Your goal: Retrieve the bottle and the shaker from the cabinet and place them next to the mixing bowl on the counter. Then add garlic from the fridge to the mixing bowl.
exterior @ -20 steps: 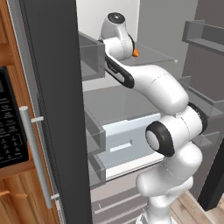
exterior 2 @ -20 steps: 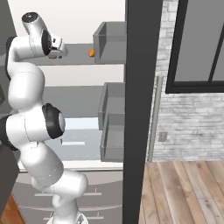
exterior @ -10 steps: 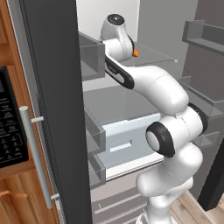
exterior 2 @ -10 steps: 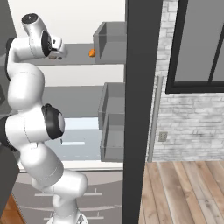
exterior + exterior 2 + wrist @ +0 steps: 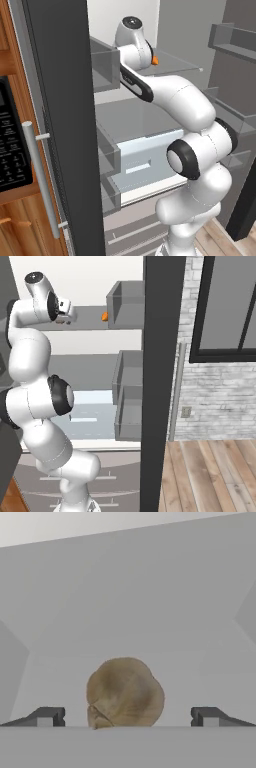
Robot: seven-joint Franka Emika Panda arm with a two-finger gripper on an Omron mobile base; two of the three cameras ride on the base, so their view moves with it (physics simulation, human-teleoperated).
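In the hand view a tan, papery garlic bulb (image 5: pixel 125 692) lies on the grey fridge shelf (image 5: pixel 125 637), straight ahead. My gripper (image 5: pixel 127 716) is open, and the bulb sits between the two dark fingertips (image 5: pixel 47 716) without either one touching it. From the base views, my arm reaches up into the open fridge with the hand (image 5: pixel 60 310) at upper-shelf level (image 5: pixel 134 47). The bottle, the shaker and the mixing bowl are out of view.
A small orange item (image 5: pixel 155 60) (image 5: pixel 105 316) rests on the same upper shelf beside the hand. Below is a pale crisper drawer (image 5: pixel 145 160). The open fridge door (image 5: pixel 160 381) with its grey bins (image 5: pixel 125 303) stands to the right, and a wooden cabinet front with a microwave (image 5: pixel 12 145) to the left.
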